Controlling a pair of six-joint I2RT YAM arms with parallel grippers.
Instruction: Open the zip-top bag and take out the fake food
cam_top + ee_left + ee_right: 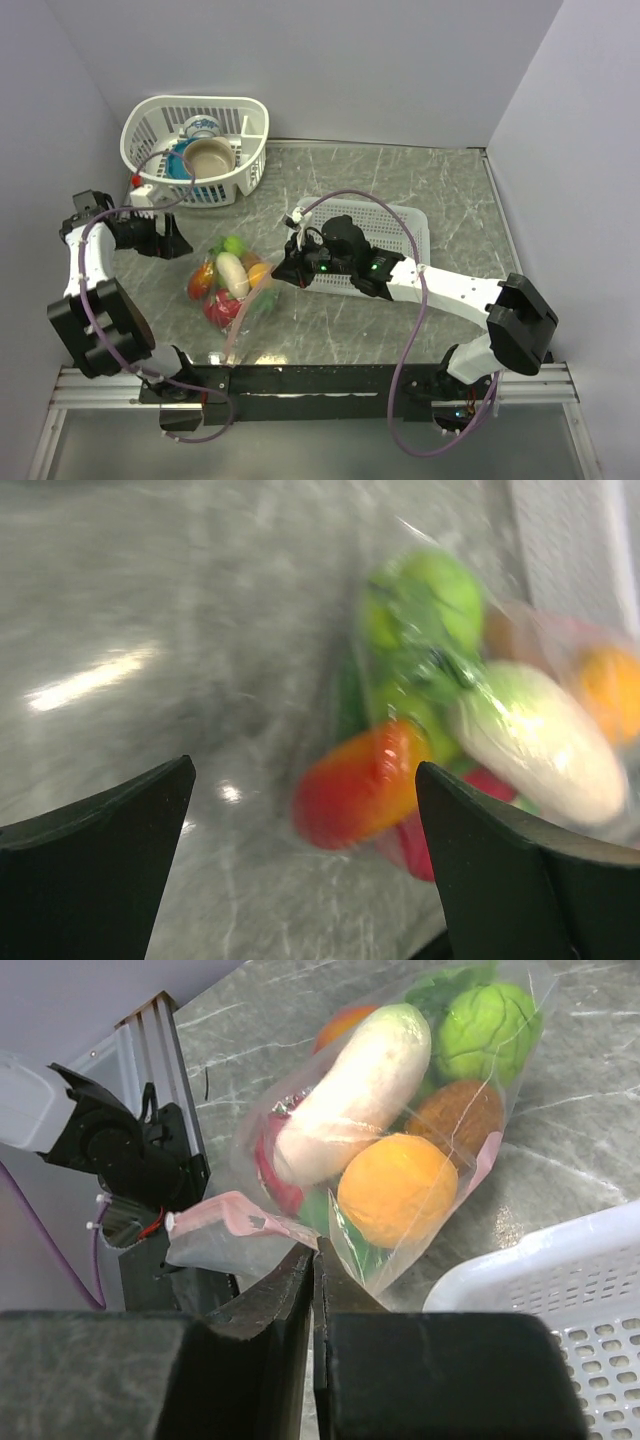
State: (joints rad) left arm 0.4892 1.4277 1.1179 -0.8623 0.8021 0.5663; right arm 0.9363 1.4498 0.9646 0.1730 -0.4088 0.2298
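The clear zip-top bag (232, 288) lies mid-table, full of fake food: a white oblong (355, 1090), a green round (488, 1030), an orange (397, 1188) and a red-orange piece (365, 780). My right gripper (283, 268) is at the bag's right side. In the right wrist view it (315, 1250) is shut on the bag's plastic edge beside the pale pink zipper strip (235, 1218). My left gripper (178, 240) is open and empty, just left of the bag. The left wrist view (305, 767) is blurred, with the bag ahead between its fingers.
A white mesh basket (240, 110) with bowls and a cup stands at the back left. A flat white basket (415, 235) lies under my right arm, and its rim (540, 1250) sits close to the bag. Walls close in the table on three sides.
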